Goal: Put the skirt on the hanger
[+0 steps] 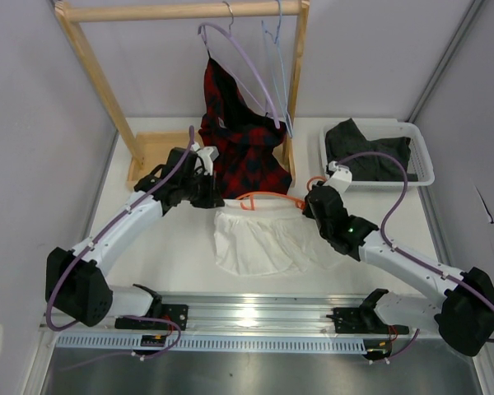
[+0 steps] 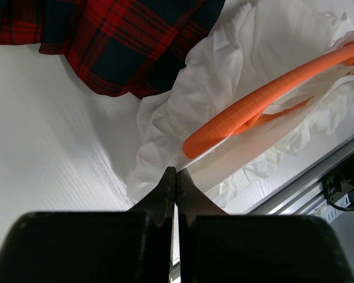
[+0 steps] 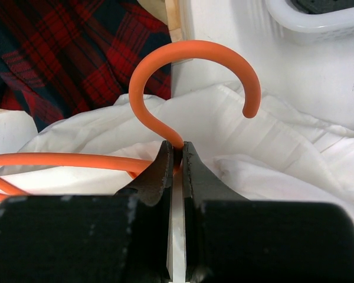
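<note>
The white skirt (image 1: 255, 243) is held up by its top between my two arms, its lower part on the table. The orange hanger (image 1: 267, 196) lies across its top edge, hook to the right. My left gripper (image 1: 214, 197) is at the skirt's top left corner. In the left wrist view, it (image 2: 176, 172) is shut on the edge of the skirt (image 2: 236, 53), with the hanger's arm (image 2: 253, 106) just beyond the tips, partly inside the fabric. My right gripper (image 1: 309, 204) is shut on the hanger's neck (image 3: 177, 147) just below the hook (image 3: 189, 50), over the skirt (image 3: 271, 147).
A red-and-black plaid garment (image 1: 239, 132) hangs on a lilac hanger (image 1: 247, 62) from the wooden rack (image 1: 99, 78), just behind the skirt. A pale blue wire hanger (image 1: 277, 49) hangs beside it. A white basket (image 1: 420, 156) with dark cloth (image 1: 366, 148) stands back right. A metal rail (image 1: 255, 313) runs along the front.
</note>
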Controlling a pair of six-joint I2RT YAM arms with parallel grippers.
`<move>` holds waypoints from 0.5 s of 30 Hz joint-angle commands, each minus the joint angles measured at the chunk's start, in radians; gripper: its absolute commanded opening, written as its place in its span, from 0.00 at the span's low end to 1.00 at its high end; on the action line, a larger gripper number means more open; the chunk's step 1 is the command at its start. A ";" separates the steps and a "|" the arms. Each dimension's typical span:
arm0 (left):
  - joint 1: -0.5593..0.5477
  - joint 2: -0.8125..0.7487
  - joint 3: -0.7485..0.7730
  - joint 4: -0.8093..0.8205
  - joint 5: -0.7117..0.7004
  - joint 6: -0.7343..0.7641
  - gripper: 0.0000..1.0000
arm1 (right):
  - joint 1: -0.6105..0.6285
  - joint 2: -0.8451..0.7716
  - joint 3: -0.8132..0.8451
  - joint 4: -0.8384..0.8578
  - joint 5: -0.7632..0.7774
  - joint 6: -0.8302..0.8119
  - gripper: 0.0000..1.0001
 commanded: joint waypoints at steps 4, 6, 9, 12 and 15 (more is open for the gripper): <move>0.023 -0.021 -0.015 0.001 -0.062 0.043 0.00 | -0.079 -0.024 0.019 -0.111 0.095 -0.039 0.00; 0.023 -0.041 -0.054 0.010 -0.063 0.045 0.00 | -0.088 -0.028 0.029 -0.111 0.089 -0.039 0.00; 0.025 -0.050 -0.102 0.024 -0.051 0.040 0.00 | -0.090 -0.031 0.036 -0.108 0.079 -0.028 0.00; 0.022 -0.050 -0.139 0.046 -0.031 0.032 0.00 | -0.091 -0.030 0.049 -0.104 0.072 -0.022 0.00; 0.005 -0.050 -0.159 0.057 -0.024 0.028 0.00 | -0.096 -0.028 0.053 -0.100 0.064 -0.017 0.00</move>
